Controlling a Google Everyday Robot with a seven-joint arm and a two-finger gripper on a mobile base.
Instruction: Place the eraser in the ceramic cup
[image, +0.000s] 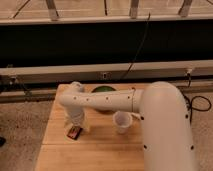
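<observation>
The eraser (74, 133), a small dark flat block with orange-red markings, lies on the wooden table (90, 152) at its left side. The ceramic cup (122, 121), small, white and round, stands upright near the table's middle, to the right of the eraser. My gripper (78, 126) hangs from the white arm (107, 100) and points down right over the eraser, its tips several centimetres above the block. The arm reaches in from the right, passing behind the cup.
A wide green bowl (103, 90) sits at the table's back edge, partly hidden behind the arm. A black cable (137, 50) hangs down behind the table. A dark wall with metal rails runs along the back. The floor is speckled grey.
</observation>
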